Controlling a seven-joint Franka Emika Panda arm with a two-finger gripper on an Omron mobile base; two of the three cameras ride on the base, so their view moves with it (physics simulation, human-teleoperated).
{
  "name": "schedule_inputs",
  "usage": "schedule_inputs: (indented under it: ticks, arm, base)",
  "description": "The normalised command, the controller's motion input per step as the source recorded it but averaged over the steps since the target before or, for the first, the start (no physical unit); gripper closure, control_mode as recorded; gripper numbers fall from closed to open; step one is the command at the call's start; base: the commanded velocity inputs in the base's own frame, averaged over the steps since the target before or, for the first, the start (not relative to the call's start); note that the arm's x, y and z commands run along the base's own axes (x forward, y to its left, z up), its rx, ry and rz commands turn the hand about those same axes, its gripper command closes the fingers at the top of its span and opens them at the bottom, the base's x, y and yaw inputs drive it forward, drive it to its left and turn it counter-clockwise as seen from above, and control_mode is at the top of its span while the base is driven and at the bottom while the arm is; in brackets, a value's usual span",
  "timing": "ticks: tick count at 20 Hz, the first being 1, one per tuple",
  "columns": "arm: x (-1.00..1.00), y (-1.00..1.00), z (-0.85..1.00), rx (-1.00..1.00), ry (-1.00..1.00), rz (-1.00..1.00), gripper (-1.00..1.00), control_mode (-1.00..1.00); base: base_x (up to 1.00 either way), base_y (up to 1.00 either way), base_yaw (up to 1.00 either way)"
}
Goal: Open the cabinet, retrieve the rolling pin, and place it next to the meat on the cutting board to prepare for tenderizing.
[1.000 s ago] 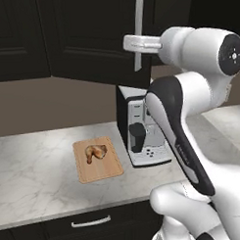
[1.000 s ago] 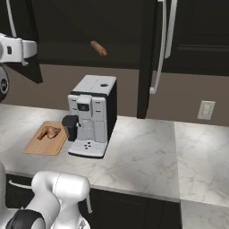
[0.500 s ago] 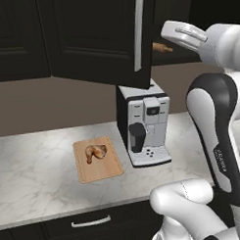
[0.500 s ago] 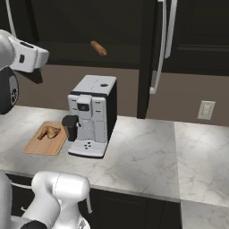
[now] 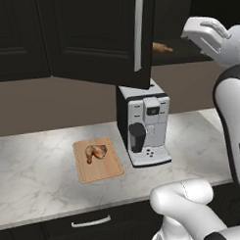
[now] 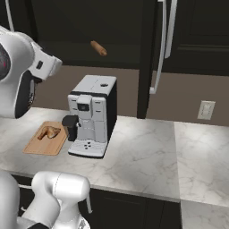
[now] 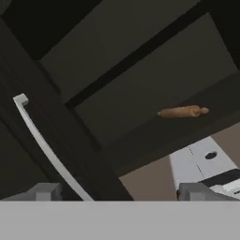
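I see the cabinet (image 5: 94, 39) door open; the rolling pin (image 7: 183, 112) lies on its shelf, right of centre in the hand view. My gripper (image 7: 121, 192) has its jaws apart and empty. Next I must reach in for the pin.

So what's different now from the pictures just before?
The cabinet door has stayed just as far open, and the white arm has drawn back to the right, away from the door's handle. The rolling pin lies on the shelf as before, and the meat stays on the cutting board beside the coffee machine.
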Motion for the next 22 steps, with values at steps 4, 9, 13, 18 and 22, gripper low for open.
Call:
schedule_inputs:
  ticks: [4, 9, 13, 18, 22]
  arm:
    - [0.03, -0.32, -0.23, 0.15, 0.00, 0.04, -1.00, -1.00]
    - [0.28, -0.08, -0.25, 0.15, 0.02, 0.12, -1.00, -1.00]
    - [0.57, 0.00, -0.15, 0.14, 0.05, 0.14, -1.00, -1.00]
    - [0.65, 0.00, -0.11, 0.13, 0.02, 0.15, -1.00, -1.00]
    - [0.68, 0.04, -0.08, 0.08, 0.06, 0.12, -1.00, -1.00]
  base:
    - [0.00, 0.00, 0.00]
    - [0.00, 0.00, 0.00]
    - [0.00, 0.00, 0.00]
    - [0.00, 0.00, 0.00]
    - [0.00, 0.00, 0.00]
